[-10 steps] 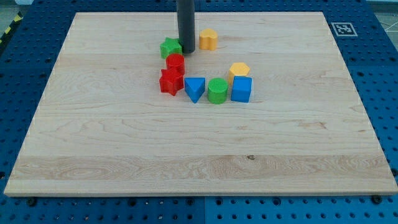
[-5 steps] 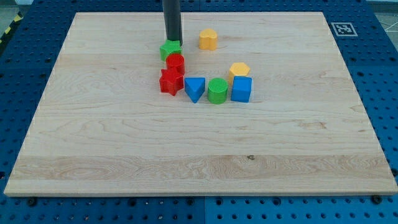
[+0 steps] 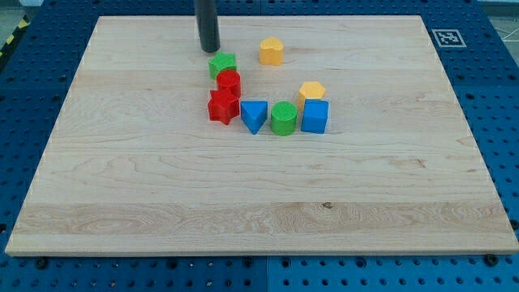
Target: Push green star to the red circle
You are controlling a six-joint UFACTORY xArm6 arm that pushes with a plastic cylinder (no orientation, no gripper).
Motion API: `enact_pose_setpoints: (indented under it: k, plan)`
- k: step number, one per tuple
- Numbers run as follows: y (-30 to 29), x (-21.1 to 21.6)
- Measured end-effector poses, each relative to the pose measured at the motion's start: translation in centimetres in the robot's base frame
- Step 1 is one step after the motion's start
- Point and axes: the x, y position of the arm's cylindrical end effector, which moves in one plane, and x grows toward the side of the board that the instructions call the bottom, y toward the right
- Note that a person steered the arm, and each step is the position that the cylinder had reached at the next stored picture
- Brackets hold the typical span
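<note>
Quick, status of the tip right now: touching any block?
My tip: no pincer, holds nothing; it sits just up and left of the green star, apparently clear of it; the star touches the red circle.

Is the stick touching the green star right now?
No, my tip sits apart from the green star, toward the view's top left, with bare board between them.

Bright even light, soft shadows, sharp focus.

Pale, smooth-grained wood board (image 3: 162, 186); ribbed, matt plastic-looking green star (image 3: 221, 64); dark matt rod (image 3: 208, 24).
</note>
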Motion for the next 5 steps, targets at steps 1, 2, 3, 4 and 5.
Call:
enact_pose_setpoints:
  k: [1, 2, 3, 4, 5]
  plan:
    - [-0.3, 0.9]
    - [-0.3, 1.1]
    - [-0.3, 1.4]
    - [0.2, 1.8]
    - [1.0, 2.1]
